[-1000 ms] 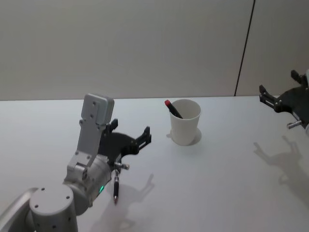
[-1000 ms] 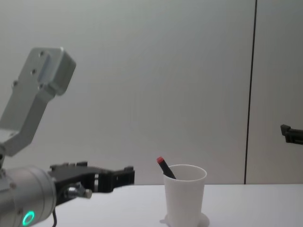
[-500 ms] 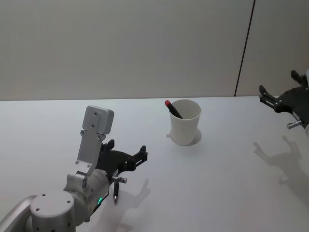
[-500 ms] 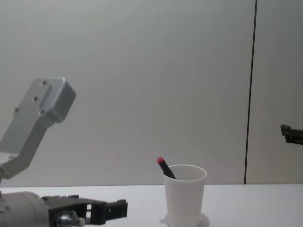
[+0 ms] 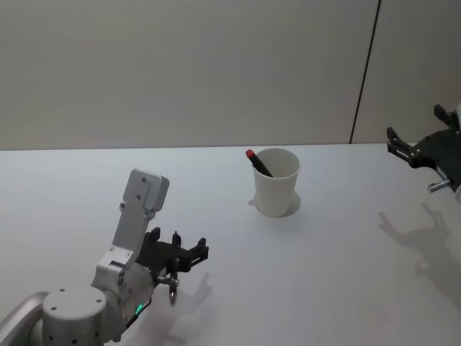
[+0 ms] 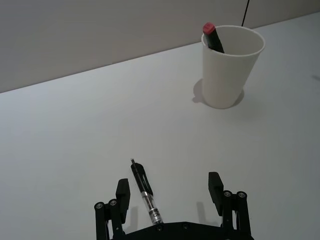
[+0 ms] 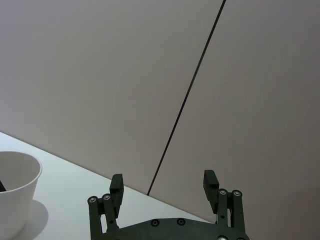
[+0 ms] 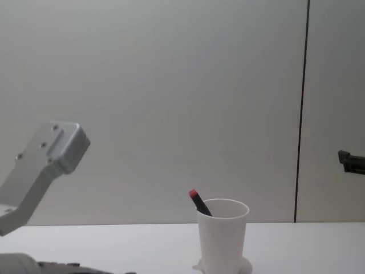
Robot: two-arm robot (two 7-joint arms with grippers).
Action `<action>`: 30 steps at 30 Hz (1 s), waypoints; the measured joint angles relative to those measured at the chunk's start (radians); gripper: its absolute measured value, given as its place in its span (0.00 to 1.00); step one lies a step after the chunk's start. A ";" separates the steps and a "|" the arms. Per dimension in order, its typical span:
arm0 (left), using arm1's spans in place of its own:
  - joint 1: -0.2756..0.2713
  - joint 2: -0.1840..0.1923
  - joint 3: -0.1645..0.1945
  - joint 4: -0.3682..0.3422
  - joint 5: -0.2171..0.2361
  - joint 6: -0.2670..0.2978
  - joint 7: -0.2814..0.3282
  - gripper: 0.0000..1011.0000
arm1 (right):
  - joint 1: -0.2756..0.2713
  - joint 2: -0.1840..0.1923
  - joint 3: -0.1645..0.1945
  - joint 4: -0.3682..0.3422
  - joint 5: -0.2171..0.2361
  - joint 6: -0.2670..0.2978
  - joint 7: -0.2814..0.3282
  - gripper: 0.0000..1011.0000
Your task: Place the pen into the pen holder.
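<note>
Left wrist view puts the left hand low over the white surface, its fingers spread wide and holding nothing. The pen lies flat on the surface between them, closer to the finger at the lower left of the frame than to the other. Its long axis runs from the bottom centre up and a little to the left. The dark end points away from the hand and the clear barrel runs back under the palm; which end writes I cannot tell.

The pen holder stands upright in the upper right of that frame, well apart from the pen. A red-capped marker leans inside it.

The right hand hangs off to the side by the wall, fingers apart and empty.

By my reading the step in hand is the reach for the pick, with no grasp made yet. The next move calls for shifting the left hand so the barrel sits midway between the fingers, lowering to the surface, then closing across the barrel
</note>
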 joint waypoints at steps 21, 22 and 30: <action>0.009 0.004 -0.015 0.052 0.000 0.028 -0.027 0.99 | 0.000 0.000 0.000 0.000 0.000 0.000 0.000 0.99; 0.009 0.004 -0.015 0.054 -0.001 0.027 -0.028 0.99 | 0.000 0.000 0.000 0.000 0.000 0.000 0.000 0.99; 0.008 -0.005 -0.018 0.077 -0.005 0.019 -0.039 0.99 | 0.000 0.000 0.000 0.000 0.000 0.000 0.000 0.99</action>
